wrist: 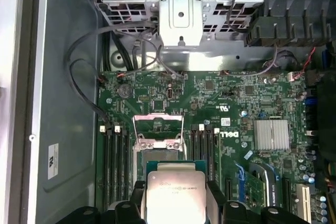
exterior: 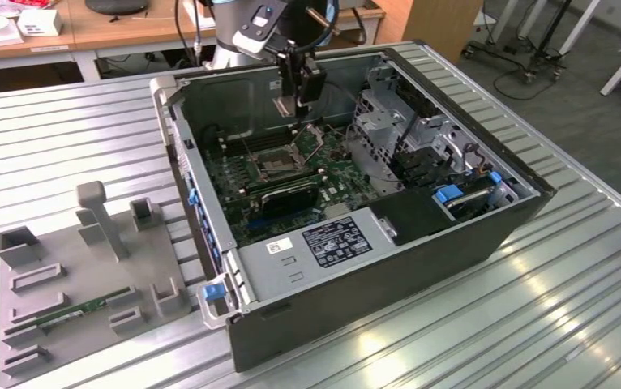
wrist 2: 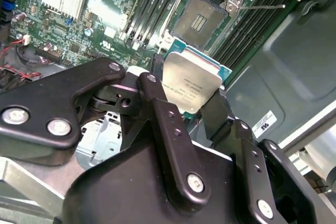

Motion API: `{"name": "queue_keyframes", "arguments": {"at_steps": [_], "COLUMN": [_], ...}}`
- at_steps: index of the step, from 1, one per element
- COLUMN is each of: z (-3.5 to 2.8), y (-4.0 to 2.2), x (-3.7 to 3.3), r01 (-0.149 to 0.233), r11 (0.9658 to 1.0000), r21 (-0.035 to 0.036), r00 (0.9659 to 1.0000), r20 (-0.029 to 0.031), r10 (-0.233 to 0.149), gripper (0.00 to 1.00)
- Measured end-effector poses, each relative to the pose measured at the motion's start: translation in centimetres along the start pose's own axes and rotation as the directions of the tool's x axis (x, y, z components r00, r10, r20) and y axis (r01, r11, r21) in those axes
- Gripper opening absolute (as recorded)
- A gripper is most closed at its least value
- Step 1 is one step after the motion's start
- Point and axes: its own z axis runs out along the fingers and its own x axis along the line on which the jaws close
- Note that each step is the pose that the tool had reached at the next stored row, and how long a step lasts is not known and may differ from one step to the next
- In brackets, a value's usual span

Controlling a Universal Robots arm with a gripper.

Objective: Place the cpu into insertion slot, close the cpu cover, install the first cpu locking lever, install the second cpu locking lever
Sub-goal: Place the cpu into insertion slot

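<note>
My gripper [exterior: 292,96] hangs inside the open computer case [exterior: 397,267], shut on the cpu [wrist 2: 191,85], a square chip with a silver-tan face held by its edges between the black fingers [wrist 2: 157,108]. In the second wrist view the insertion slot [wrist 2: 199,19] lies uncovered on the green board a short way beyond the chip. In the first wrist view the cpu [wrist: 175,195] sits over the slot, and the cpu cover [wrist: 157,124] stands raised behind it. A thin wire locking lever [wrist 2: 262,7] sticks out beside the slot. In the exterior view the slot [exterior: 278,164] lies below the gripper.
Long black memory slots [wrist: 116,156] flank the socket, with a finned heat sink [wrist: 271,134] off to one side. A metal drive cage [exterior: 397,121] and cables crowd the case's far side. A grey fixture tray [exterior: 73,275] holding a memory stick [exterior: 83,310] lies at the exterior view's left.
</note>
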Motion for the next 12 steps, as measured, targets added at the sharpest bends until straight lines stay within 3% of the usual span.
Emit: {"name": "queue_keyframes", "arguments": {"at_steps": [12], "z": [2.14], "y": [-0.5], "x": [-0.05], "r01": [0.032], "r11": [0.9995], "r21": [0.0006], "r00": [0.9995], "r20": [-0.0028], "r10": [-0.032], "gripper": [0.54]}}
